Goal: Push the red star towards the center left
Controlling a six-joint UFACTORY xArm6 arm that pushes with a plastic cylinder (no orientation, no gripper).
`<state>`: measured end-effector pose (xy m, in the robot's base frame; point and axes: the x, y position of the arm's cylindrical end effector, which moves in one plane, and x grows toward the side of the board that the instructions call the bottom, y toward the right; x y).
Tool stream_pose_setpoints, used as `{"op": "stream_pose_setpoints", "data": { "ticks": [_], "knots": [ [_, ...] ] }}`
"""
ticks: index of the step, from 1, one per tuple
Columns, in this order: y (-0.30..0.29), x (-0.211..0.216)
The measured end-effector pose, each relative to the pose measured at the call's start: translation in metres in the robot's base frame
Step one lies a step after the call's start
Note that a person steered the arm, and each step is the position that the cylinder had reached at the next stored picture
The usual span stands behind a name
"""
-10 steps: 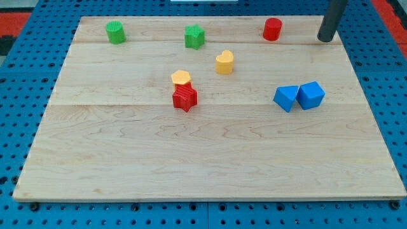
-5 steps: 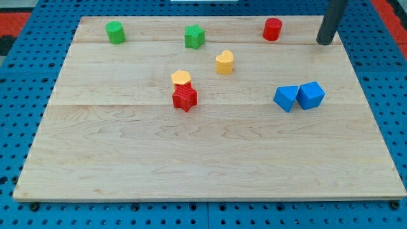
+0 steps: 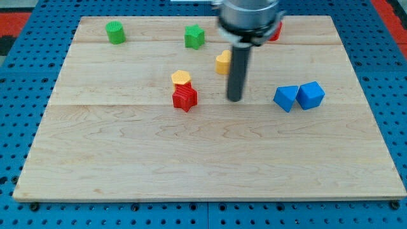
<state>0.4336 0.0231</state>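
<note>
The red star point(image 3: 184, 98) lies near the middle of the wooden board point(image 3: 191, 159), touching a yellow block point(image 3: 181, 78) just above it. My tip point(image 3: 234, 98) rests on the board to the right of the red star, at about its height, with a clear gap between them. The rod partly hides a second yellow block point(image 3: 222, 62) above the tip.
A green cylinder point(image 3: 115, 32) and a green star-like block point(image 3: 194, 36) sit along the view's top. A red cylinder point(image 3: 276, 30) is mostly hidden behind the arm. Two blue blocks point(image 3: 286, 98) point(image 3: 311, 95) sit side by side at the right.
My tip has moved quickly from the board's top right corner down and left to a spot just right of the red star. No block has moved.
</note>
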Motion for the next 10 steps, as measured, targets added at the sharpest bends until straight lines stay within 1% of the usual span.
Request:
{"op": "stream_pose_setpoints", "data": {
  "ticks": [1, 2, 3, 4, 5, 6, 7, 9, 10],
  "knots": [
    [-0.102, 0.001],
    [-0.169, -0.008],
    [-0.151, 0.006],
    [-0.135, 0.036],
    [-0.187, 0.042],
    [-0.227, 0.004],
    [-0.228, -0.007],
    [-0.223, -0.011],
    [-0.223, -0.023]
  ]
}}
